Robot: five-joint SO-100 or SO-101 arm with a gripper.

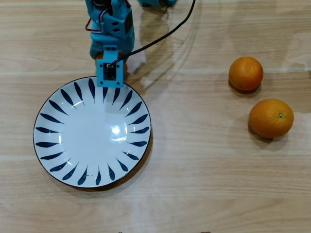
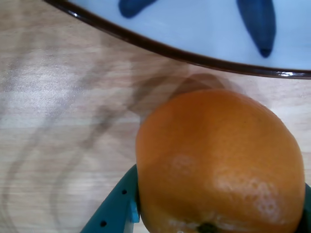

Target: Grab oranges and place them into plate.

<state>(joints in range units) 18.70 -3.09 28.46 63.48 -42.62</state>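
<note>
My teal gripper (image 2: 214, 199) is shut on an orange (image 2: 218, 160), which fills the lower right of the wrist view between the two fingers (image 2: 114, 208). The orange rests on the table just outside the dark rim of the white plate (image 2: 194, 24) with blue leaf strokes. In the overhead view the gripper (image 1: 110, 73) sits over the plate's (image 1: 92, 133) far rim, and the arm hides the held orange. Two more oranges lie on the table at the right, a smaller one (image 1: 246, 73) and a larger one (image 1: 271, 118) just below it.
The wooden table (image 1: 204, 184) carries only the plate and the fruit. A black cable (image 1: 165, 36) runs from the arm toward the top edge. The arm reaches in from the top edge, left of centre, in the overhead view.
</note>
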